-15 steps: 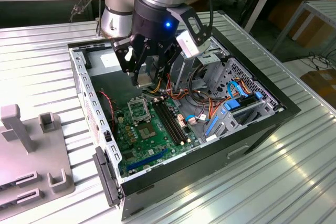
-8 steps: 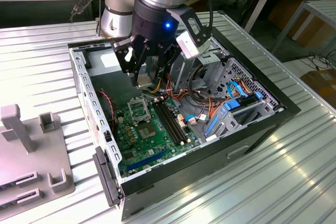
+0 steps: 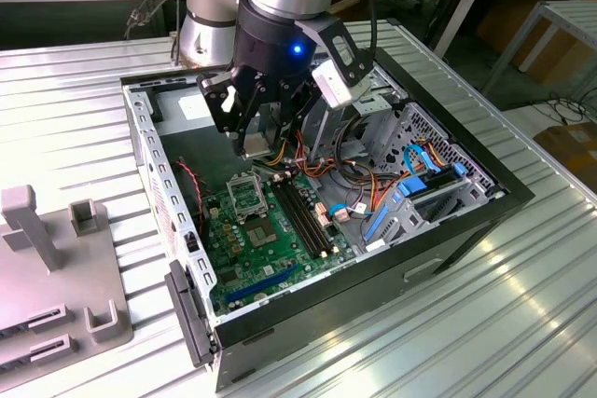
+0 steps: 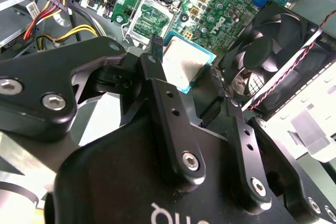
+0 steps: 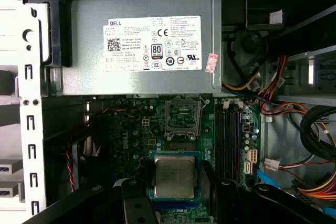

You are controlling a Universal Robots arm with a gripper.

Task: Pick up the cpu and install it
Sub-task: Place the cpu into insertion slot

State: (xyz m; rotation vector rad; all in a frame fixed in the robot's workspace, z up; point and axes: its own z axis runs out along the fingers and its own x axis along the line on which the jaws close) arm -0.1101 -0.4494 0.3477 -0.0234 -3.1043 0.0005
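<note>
The gripper (image 3: pixel 259 137) is hovering in the upper middle of the exterior view, above the open computer case (image 3: pixel 142 151). Its two black fingers (image 5: pixel 143 179) are pinching the cpu (image 5: pixel 174 177) by opposite edges, silver top facing the first wrist view. The picking up is looking done, and the carrying-over is the step in hand. The chip is hanging clear of the motherboard (image 3: pixel 280 235), near the socket (image 5: pixel 183 115) but, by both wrist views, not squarely over it. The socket is sitting near mid-frame, a little toward the exterior view's left, beside the memory slots (image 3: pixel 303 212). Installing is calling for squaring chip to socket frame, corners matched, then a level, gentle lowering, since its contacts are looking easy to bend
</note>
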